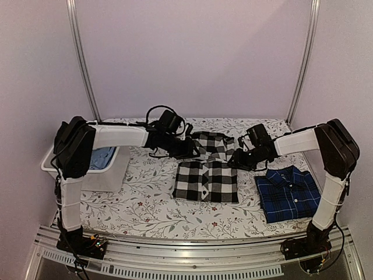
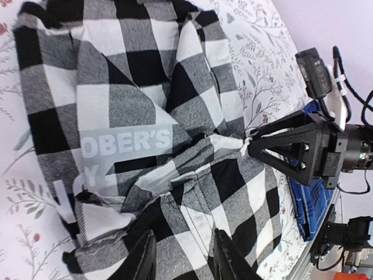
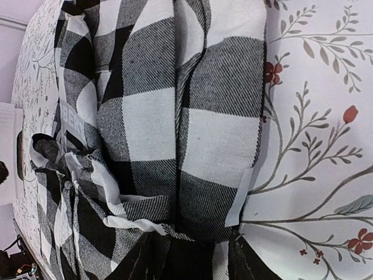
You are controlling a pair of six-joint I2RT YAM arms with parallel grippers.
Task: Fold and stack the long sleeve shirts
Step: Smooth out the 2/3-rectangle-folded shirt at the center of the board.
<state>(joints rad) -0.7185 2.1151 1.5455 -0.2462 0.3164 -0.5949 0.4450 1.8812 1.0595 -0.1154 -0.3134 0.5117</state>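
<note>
The black-and-white check shirt (image 1: 207,179) lies part-folded in the middle of the table, its upper part bunched (image 1: 211,143). My left gripper (image 1: 189,150) hovers at the shirt's upper left. In the left wrist view it (image 2: 186,256) is open, with the check cloth (image 2: 134,116) under the gap. My right gripper (image 1: 238,158) is at the shirt's upper right edge. Its jaws (image 3: 195,259) stand apart around a thick fold of the check cloth (image 3: 151,116). The navy plaid shirt (image 1: 288,193) lies folded at the right.
A white bin (image 1: 111,175) holding blue cloth stands at the left edge of the floral tablecloth (image 1: 145,204). Metal posts rise at the back corners. The right gripper (image 2: 252,146) shows in the left wrist view, tip against the cloth's edge.
</note>
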